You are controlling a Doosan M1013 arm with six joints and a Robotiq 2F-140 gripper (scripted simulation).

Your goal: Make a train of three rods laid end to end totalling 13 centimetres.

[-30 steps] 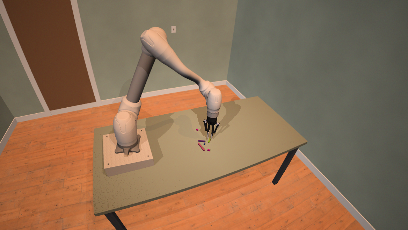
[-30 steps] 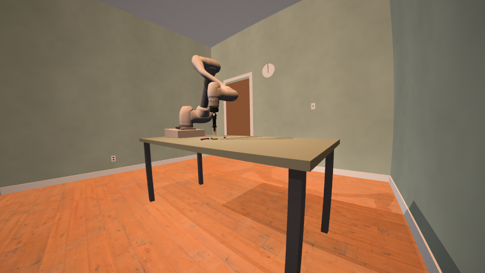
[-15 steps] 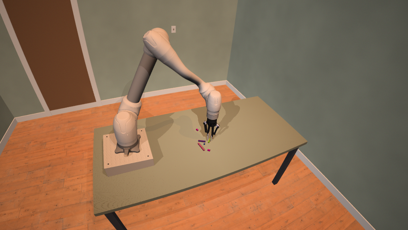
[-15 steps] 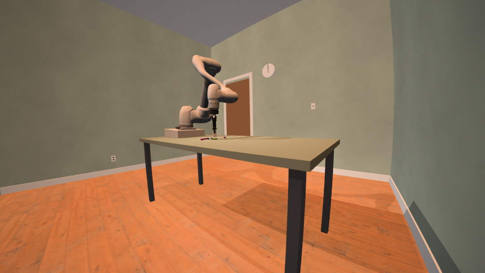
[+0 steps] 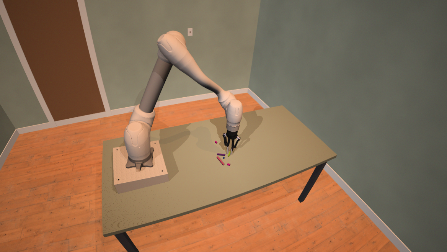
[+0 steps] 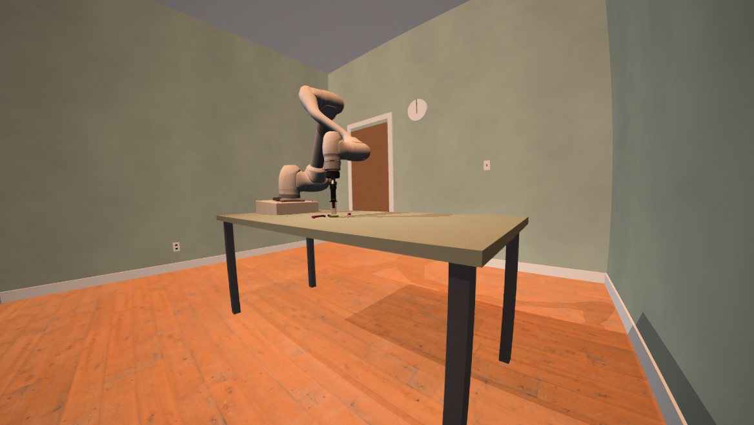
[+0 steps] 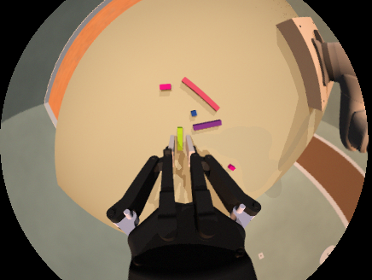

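Note:
My gripper [image 7: 180, 141] hangs low over the table, its fingers narrowly apart on either side of the near end of the lime rod [image 7: 179, 137], which lies flat on the table. The same gripper [image 5: 230, 151] and lime rod [image 5: 229, 153] show in the top view. I cannot see the fingers pressing on the rod. A purple rod [image 7: 206, 125] lies just right of the lime rod, apart from it. A small blue rod [image 7: 193, 113] lies beyond it. A long pinkish-red rod [image 7: 200, 94] lies farther off. One magenta rod [image 7: 165, 87] lies far left, another magenta rod [image 7: 231, 167] near right.
The arm's base block [image 5: 139, 166] stands on the table's left part. In the exterior view the gripper [image 6: 332, 210] and the rods sit near the table's far side. The table's right edge [image 5: 312, 131] is well away from the rods.

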